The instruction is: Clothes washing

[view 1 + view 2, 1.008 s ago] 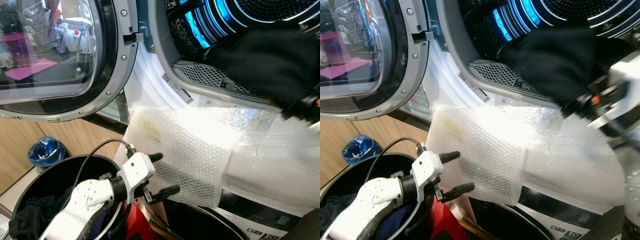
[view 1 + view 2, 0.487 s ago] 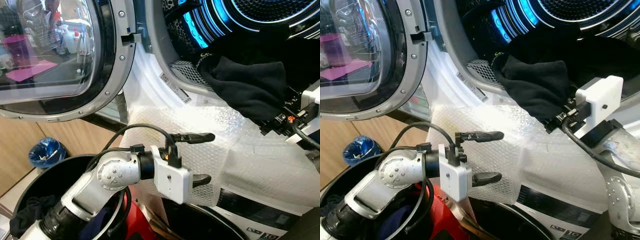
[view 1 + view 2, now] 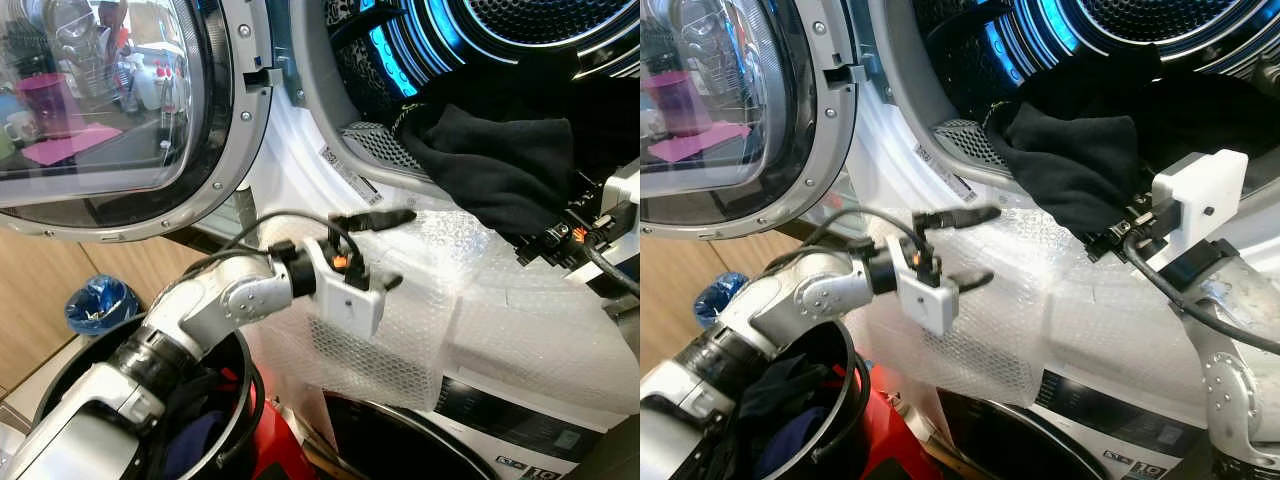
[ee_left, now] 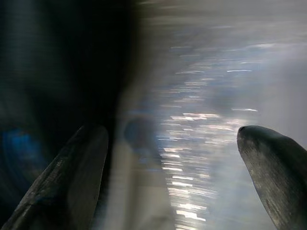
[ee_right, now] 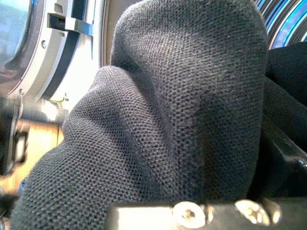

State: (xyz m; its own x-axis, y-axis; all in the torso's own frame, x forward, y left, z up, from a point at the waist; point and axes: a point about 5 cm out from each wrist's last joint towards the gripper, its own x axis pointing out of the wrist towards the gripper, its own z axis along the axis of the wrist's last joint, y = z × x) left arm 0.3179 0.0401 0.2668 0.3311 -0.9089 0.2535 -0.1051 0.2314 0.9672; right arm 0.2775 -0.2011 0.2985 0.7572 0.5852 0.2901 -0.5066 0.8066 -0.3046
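Machine: front-loader, drum [image 3: 540, 30] lit blue at upper right of frame; round glass door [image 3: 100, 110] swung open at upper left.
Garment: black knit garment [image 3: 500, 165] draped over the lower lip of the drum mouth, right of centre; part inside, a fold hanging out over the rim.
Right gripper [image 3: 1118, 232]: at the garment's lower edge, right side of frame. Wrist view packed with black knit [image 5: 182, 110]; the fingers look buried in the cloth, so I judge them clenched on it.
Left gripper [image 3: 385, 248]: centre of frame, raised in front of the machine, fingers [image 4: 76, 172] spread wide apart and holding nothing. Wrist view smeared, so probably moving.
Bubble wrap [image 3: 420, 320]: sheet laid over the machine front below the drum mouth, under both grippers.
Basket: black laundry basket [image 3: 845, 365] at lower left, dark clothes [image 3: 780, 385] inside.
Risk, slip-out: the hanging fold is outside the rim; if the right gripper lets go here, my guess is the weight drags the garment back out onto the bubble wrap.
Risk, snag: the left fingers are close to the bubble wrap and could catch and pull it.
Risk, collision: both arms converge on one opening; cables near the wrists could hook the rim.
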